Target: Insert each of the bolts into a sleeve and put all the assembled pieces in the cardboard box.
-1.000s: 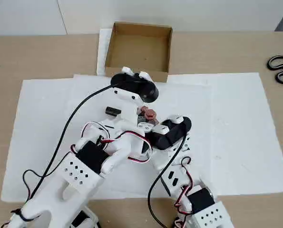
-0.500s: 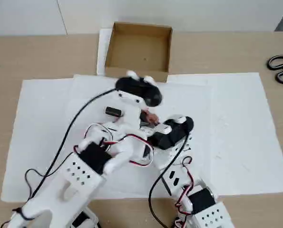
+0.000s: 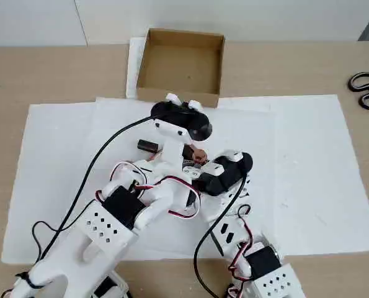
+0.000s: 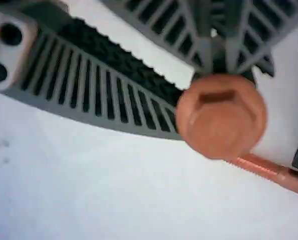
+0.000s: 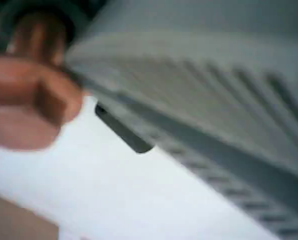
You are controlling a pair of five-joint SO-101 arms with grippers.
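Observation:
A copper bolt (image 3: 198,154) hangs just above the white paper between the two arms. In the left wrist view its hex head (image 4: 221,115) faces the camera, and my left gripper (image 4: 194,95) is shut on it, grey ribbed fingers (image 4: 88,85) meeting behind the head. My right gripper (image 3: 204,166) sits right against the bolt from the near side. In the right wrist view the bolt (image 5: 28,105) is blurred, with its shank running into a dark ring. A black sleeve (image 3: 147,146) lies on the paper to the left. The cardboard box (image 3: 148,62) stands open at the back.
Another bolt's threaded shank (image 4: 269,172) lies on the paper under the held bolt. The white paper (image 3: 296,161) covers the middle of the wooden table. Scissors (image 3: 367,87) lie at the far right edge. Black cables trail from both arms.
My left arm has shifted a little to the right and toward the right gripper, carrying the bolt with it. The right arm has hardly moved.

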